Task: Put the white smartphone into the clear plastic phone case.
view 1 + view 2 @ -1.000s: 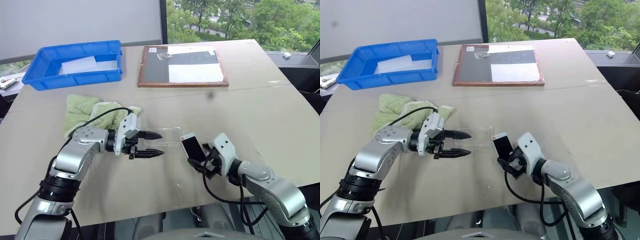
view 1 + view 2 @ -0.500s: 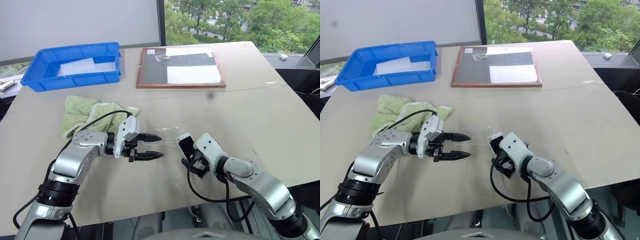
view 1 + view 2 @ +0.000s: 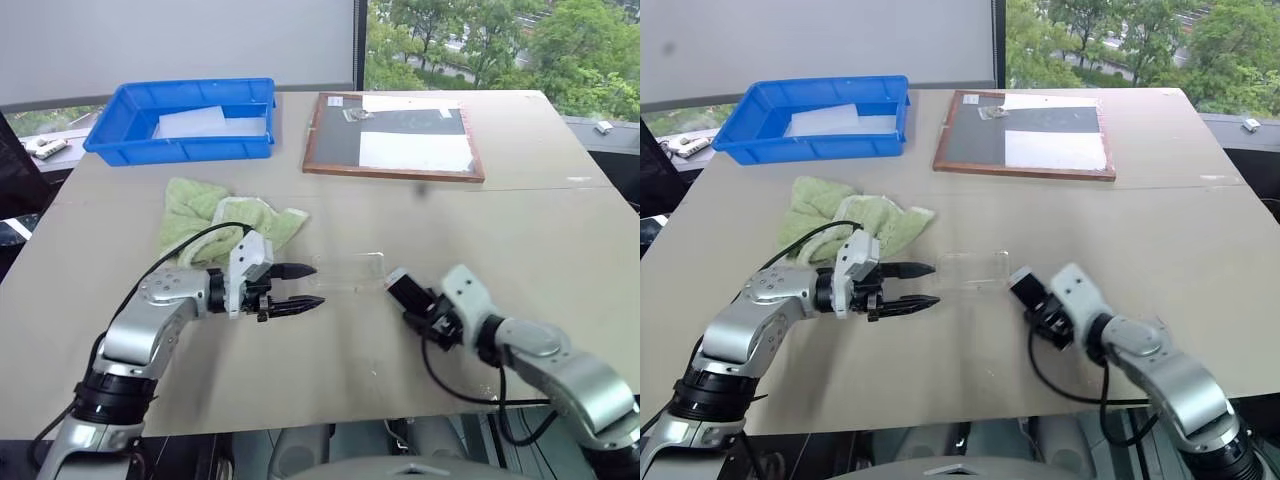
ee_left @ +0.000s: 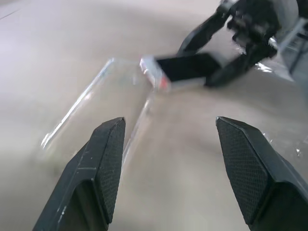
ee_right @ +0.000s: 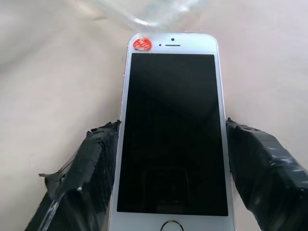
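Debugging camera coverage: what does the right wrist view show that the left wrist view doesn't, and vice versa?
Right wrist view alone: the white smartphone's home button and earpiece, and the tape on both right gripper fingers. Left wrist view alone: the left gripper, jaws open with nothing between them, and most of the clear plastic phone case lying on the table. Both: phone, right gripper, table, and at least an edge of the case just past the phone's top end.
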`<state>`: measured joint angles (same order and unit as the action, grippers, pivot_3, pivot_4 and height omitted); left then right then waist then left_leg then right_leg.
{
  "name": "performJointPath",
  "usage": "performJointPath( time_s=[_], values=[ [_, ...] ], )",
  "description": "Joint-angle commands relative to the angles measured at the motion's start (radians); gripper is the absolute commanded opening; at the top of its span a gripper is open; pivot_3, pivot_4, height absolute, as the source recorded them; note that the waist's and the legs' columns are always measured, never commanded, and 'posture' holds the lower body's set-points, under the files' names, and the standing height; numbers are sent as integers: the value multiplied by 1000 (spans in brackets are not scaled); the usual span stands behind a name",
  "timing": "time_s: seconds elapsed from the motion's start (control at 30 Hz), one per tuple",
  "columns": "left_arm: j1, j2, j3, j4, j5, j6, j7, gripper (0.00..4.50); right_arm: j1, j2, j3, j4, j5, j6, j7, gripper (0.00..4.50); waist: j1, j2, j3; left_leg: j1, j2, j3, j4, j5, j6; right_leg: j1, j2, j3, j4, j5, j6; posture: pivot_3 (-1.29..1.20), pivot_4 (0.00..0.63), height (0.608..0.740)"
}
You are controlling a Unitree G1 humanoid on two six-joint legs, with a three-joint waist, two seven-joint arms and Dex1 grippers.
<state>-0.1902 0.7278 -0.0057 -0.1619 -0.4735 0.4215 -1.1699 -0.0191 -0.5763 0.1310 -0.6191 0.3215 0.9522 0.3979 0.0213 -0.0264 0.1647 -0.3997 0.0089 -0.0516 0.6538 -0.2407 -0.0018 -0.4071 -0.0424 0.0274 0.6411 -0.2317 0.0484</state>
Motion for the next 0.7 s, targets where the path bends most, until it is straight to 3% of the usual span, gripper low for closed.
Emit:
performJointPath(
  time_s=[0.03, 0.2, 0.43, 0.7],
  values=[
    [14, 6, 42, -61, -15, -8, 32, 3104, 6, -78, -90, 112, -33, -107, 60, 3016, -1, 0, 0, 0, -1, 1, 0, 0, 0, 0, -2, 0, 0, 0, 0, 0, 150, 740],
    [62, -1, 81, -133, -32, 3, 87, 3104, -54, -188, -41, 222, -53, -356, 275, 3016, -11, 4, 4, 0, -1, 1, -2, 0, 0, -1, -1, -2, 1, 1, 2, 0, 150, 740],
    [157, 20, 121, -197, -37, -2, 106, 3104, -222, -250, 92, 360, -99, -516, 525, 3012, -35, 7, 9, -1, 1, 1, -6, 0, 0, -3, 4, -2, 1, 2, 3, 0, 150, 740],
    [145, 17, 53, -184, 82, -23, 202, 3104, -302, -227, 137, 422, -160, -604, 617, 3010, -35, 7, 10, 0, 2, 1, -5, 0, 0, -3, 5, -1, 2, 2, 1, 0, 150, 740]
  ],
)
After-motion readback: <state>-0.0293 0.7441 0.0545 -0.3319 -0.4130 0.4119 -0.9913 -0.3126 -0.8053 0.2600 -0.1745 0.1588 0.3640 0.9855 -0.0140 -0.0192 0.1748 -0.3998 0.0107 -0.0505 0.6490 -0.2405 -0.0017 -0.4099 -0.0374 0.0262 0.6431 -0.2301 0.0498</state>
